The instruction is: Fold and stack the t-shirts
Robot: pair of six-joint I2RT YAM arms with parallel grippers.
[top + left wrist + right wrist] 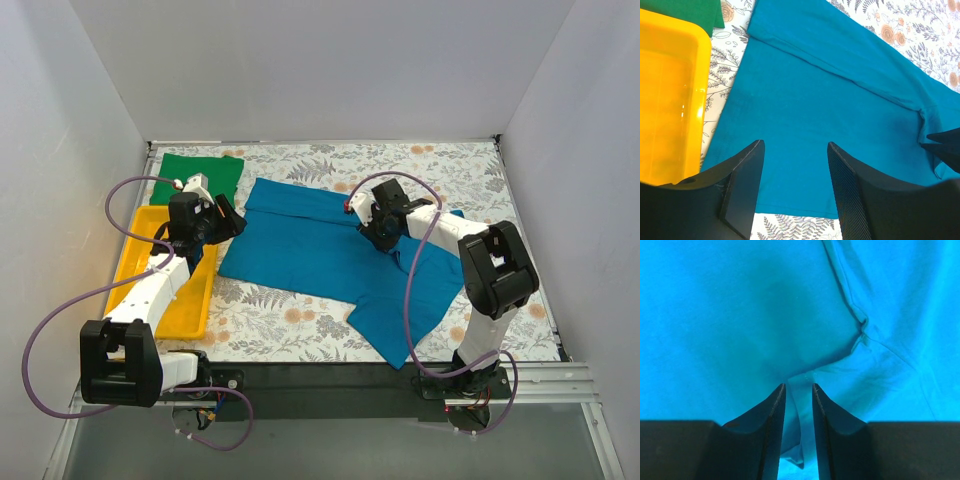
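The bright green cotton t-shirt (pixel 203 172) lies folded far left on the floral bench (pixel 450 170), but the teal-blue cotton t-shirt (pixel 310 250) lies mostly spread mid-bench, unstacked, with the right hand (pixel 798 386) closing at its fabric and the left hand (pixel 795 150) apart above its left part.

- The teal-blue t-shirt (pixel 310 250) is soft, matt cloth with a fine, even weave and stitched seams.
- The green t-shirt (pixel 200 172) is the same kind of matt cloth.
- The yellow tray (pixel 670 90) is smooth, glossy plastic that catches the light.
- The table cover (pixel 270 320) looks matt, printed with leaves and flowers.
- The left gripper (pixel 794 150) is black matt plastic; one inner pad (pixel 847 200) has a fine cross-hatched texture.
- The right gripper (pixel 799 386) is smooth and black with a dull finish.
- The walls (pixel 320 70) are plain matt white.
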